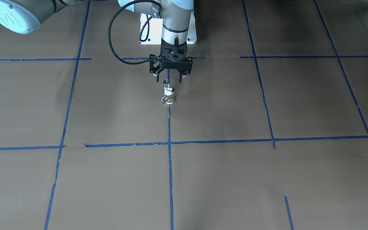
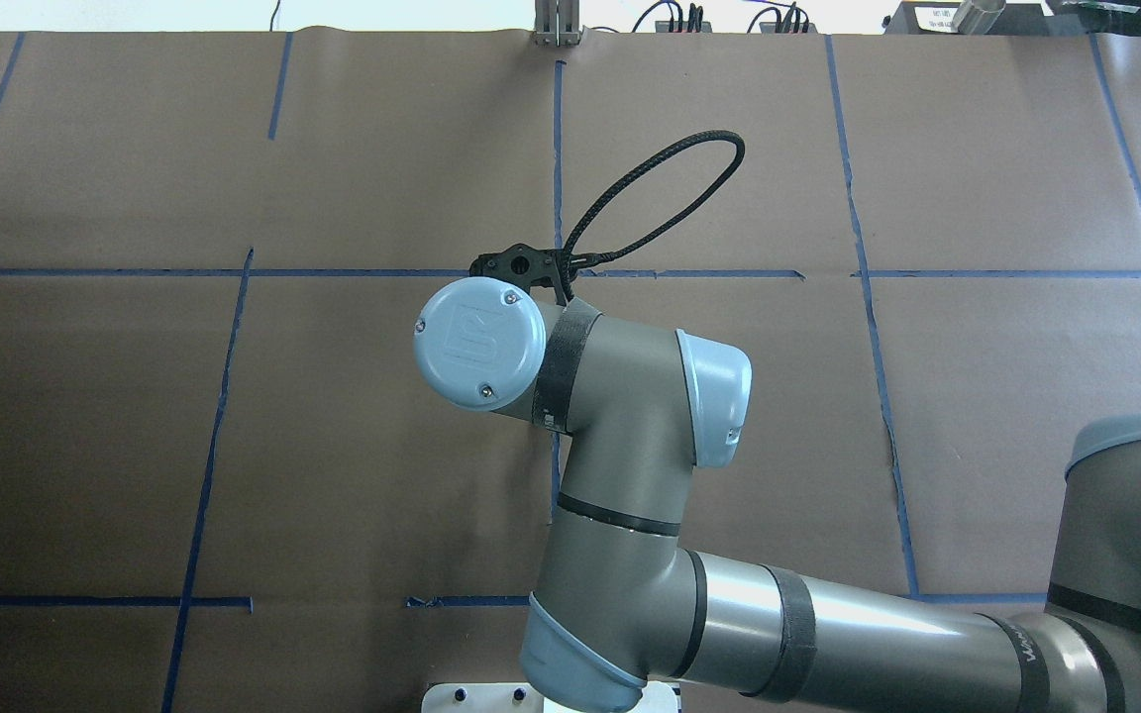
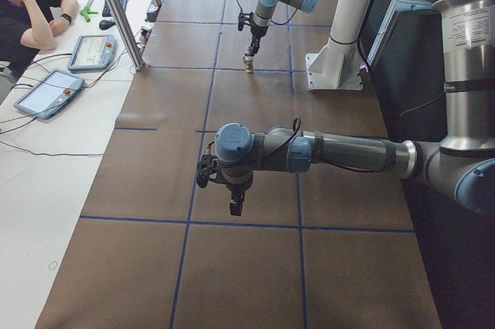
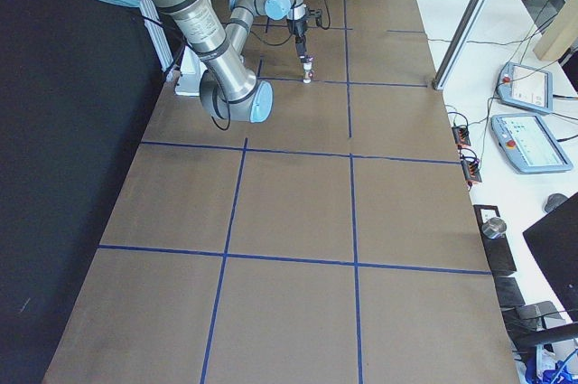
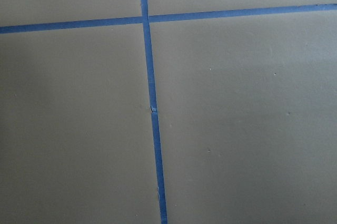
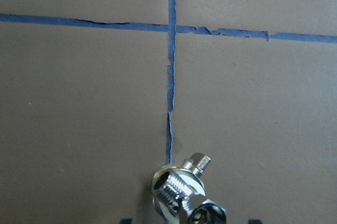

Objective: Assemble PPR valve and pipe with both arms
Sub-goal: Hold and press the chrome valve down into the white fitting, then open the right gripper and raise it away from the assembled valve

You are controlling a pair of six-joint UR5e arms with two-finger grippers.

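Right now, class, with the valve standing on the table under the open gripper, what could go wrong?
1. The PPR valve stands upright and unheld, the pipe on top; the open right gripper just above could tip it if it drifts sideways.
2. The left gripper hangs far off over another part of the table, so nothing would steady the stack.

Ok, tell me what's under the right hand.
The PPR valve stands on the table right below the open right hand, the chrome pipe apparently seated on top. From overhead the right arm covers it all.
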